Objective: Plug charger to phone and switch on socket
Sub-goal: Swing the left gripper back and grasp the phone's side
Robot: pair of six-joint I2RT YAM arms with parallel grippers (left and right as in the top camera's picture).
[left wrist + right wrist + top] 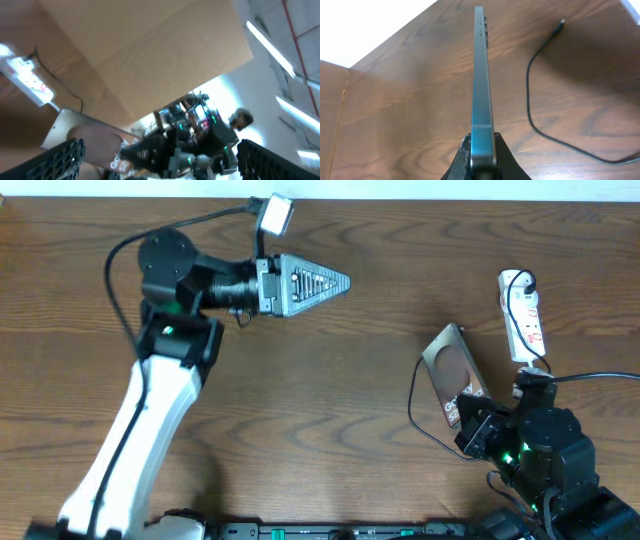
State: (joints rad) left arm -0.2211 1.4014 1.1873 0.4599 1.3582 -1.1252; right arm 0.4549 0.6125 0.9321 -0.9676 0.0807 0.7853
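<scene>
Right gripper (480, 162), over the right-centre of the table (330, 400): clenched on one short end of the phone (481, 75), pads pressing across its two faces. Right wrist view shows the phone edge-on, running away from the claw. Overhead shows its grey face turned up and tilted. It looks lifted off the wood; contact at the far end cannot be confirmed.

Just left of the phone: the charger cable (528, 100) lies slack on the table in a loose curve. Its connector (562, 22) rests on the wood out past the phone's far end, apart from it and not plugged in.

Beyond the phone, towards the right edge: the socket (524, 315), a white strip with red switch marks. Switch position is too small to read.

Far side, well apart from all this: left gripper (340, 281), released and empty, rolled sideways and pointing across the table.

Risks, as I judge them:
- The phone is pinched at one end only and its faces are smooth, so a push from the connector could pivot it or slip it out.
- The port may sit inside the clamped end; I cannot tell.
- The connector is thin and lies flat, so the left claw may scrape past it or drag the cable.
- The left arm's long reach brings it close to the right arm.
</scene>
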